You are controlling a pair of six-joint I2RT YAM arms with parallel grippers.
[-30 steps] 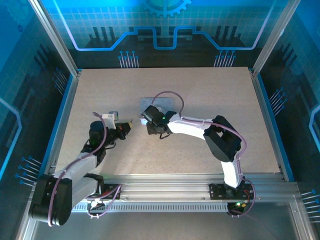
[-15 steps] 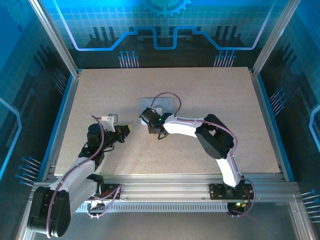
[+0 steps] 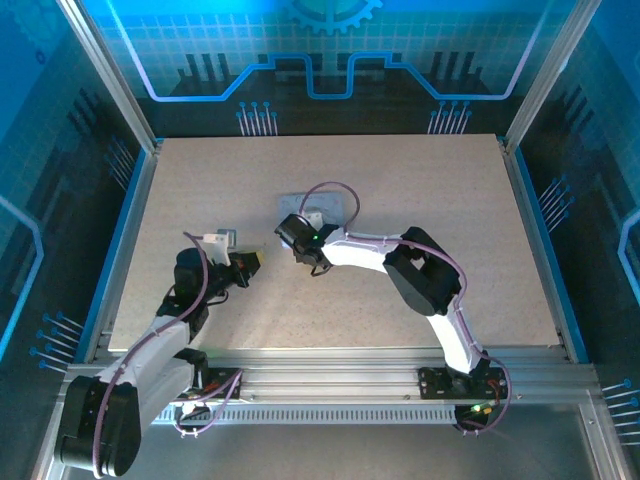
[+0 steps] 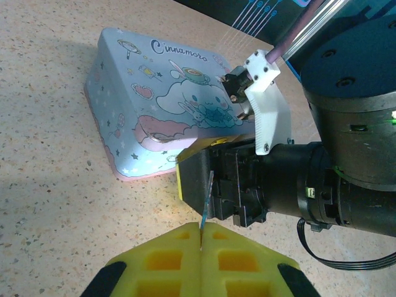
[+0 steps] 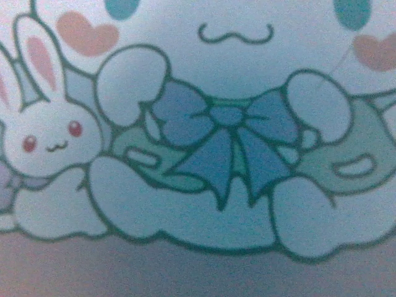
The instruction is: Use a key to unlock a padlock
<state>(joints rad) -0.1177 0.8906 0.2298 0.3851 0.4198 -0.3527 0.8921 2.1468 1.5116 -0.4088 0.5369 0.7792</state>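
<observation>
Left tool [image 4: 201, 230] clamped on key [image 4: 207, 195], thin blade sticking up from yellow tips. Right tool [image 3: 290, 238] just beyond key tip, against near edge of tin [image 4: 142, 93] on bench [image 3: 450, 200]. Cannot tell whether right jaws are apart or together.

Speckled beige tabletop [image 3: 420, 190]; blue-lit patterned walls [image 3: 200, 40]; aluminium frame rail [image 3: 330, 385] along near edge.

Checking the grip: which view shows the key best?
Left wrist: the key is a thin sliver pinched in the shut left end effector. From the top it is too small to tell; the right wrist faces the tin.
</observation>
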